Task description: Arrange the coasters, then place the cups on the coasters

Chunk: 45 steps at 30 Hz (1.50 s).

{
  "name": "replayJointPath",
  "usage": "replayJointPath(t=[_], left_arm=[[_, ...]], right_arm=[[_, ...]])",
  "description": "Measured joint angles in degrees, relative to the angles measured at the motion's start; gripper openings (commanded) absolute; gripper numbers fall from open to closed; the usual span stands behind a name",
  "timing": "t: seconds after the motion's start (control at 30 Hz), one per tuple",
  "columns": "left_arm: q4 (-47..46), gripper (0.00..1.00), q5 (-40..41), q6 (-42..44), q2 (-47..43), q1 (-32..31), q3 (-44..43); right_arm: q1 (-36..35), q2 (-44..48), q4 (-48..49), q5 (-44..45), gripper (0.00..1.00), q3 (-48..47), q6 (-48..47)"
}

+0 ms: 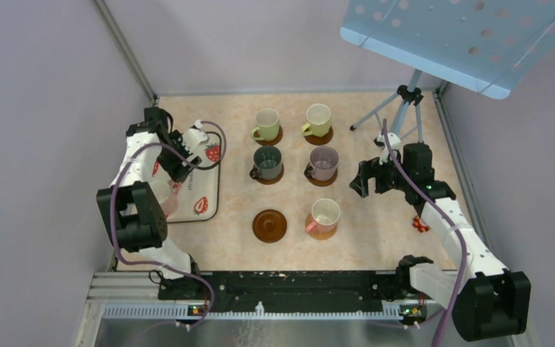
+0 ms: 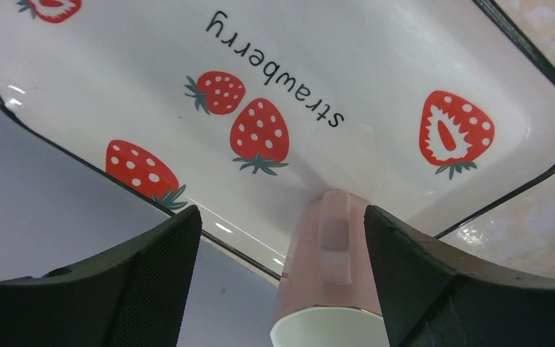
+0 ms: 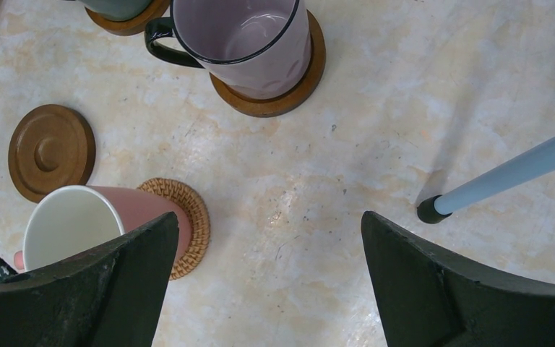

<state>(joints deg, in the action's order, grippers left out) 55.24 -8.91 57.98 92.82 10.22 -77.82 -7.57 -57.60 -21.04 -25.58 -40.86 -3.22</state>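
- Closest up, the left jaws are spread wide, one on each side of a pink cup (image 2: 329, 282). They are not squeezing it yet, I think.
- That pink cup stands on the white strawberry tray (image 2: 405, 65), near its edge. Its handle shows between the jaws.
- Right jaws are wide open too and hold nothing. They hang over the counter (image 3: 347, 144), beside a second pink cup (image 3: 79, 220) that sits on a woven tan coaster (image 3: 191, 217).
- Five cups are already on coasters: two light green, one dark grey-green, one purple cup (image 3: 242, 43) and the second pink cup.
- One brown coaster (image 1: 269, 225) has no cup on it. It lies just beside the tan coaster.
- So the step now looks like grabbing the last cup.
- Next, the left jaws need to close gently on the cup and lift it straight up off the tray.
- Then the cup has to go over to the brown coaster and come down in the middle of it, without bumping the cup next door.
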Motion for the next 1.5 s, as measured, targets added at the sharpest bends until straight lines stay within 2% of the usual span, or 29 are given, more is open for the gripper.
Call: replayJointPath(t=[0.17,0.27,0.33,0.43,0.53,0.6,0.8,0.87,1.07,1.2,1.37,1.5], left_arm=[[0.68,0.78,1.51,3.67,3.54,0.39,0.0],[1.36,0.69,2.16,5.55,4.87,1.03,0.0],[2.14,0.64,2.36,6.69,5.09,1.29,0.0],[3.56,0.61,2.34,8.55,5.09,1.4,0.0],[4.81,0.53,2.43,10.01,5.09,1.38,0.0],[5.35,0.45,2.62,10.75,5.22,1.38,0.0],[7.76,0.13,2.54,12.41,7.17,1.38,-1.27],[9.18,0.07,2.56,13.25,8.63,1.4,-2.93],[8.92,0.0,1.95,16.55,12.44,0.5,-8.59],[7.32,0.0,1.44,19.26,13.35,-2.21,-10.32],[3.06,0.0,1.25,24.37,12.98,-5.77,-9.16],[0.15,0.05,1.81,28.13,10.93,-7.61,-5.9]], right_arm=[[0.0,0.0,-0.11,-0.11,0.95,0.0,-0.5],[0.0,0.0,-0.28,-0.2,0.95,0.0,-0.74],[0.0,0.0,-0.55,-0.2,0.95,0.0,-0.76],[0.0,0.0,-0.96,-0.22,0.95,0.0,-0.81],[0.0,-0.15,-1.2,-0.22,0.95,0.0,-0.85],[0.0,-0.24,-1.33,-0.22,0.95,0.0,-0.85],[0.0,-0.26,-1.33,-0.22,0.95,0.0,-0.87],[0.0,-0.33,-1.33,-0.22,0.95,-0.02,-0.9],[0.0,-0.98,-1.33,-0.26,0.95,-0.04,-0.92],[0.0,-1.07,-1.36,-0.24,0.95,-0.04,-1.2],[0.0,-1.07,-1.38,-0.22,0.95,-0.04,-1.27],[0.0,-1.07,-1.38,-0.2,0.95,-0.04,-1.27]])
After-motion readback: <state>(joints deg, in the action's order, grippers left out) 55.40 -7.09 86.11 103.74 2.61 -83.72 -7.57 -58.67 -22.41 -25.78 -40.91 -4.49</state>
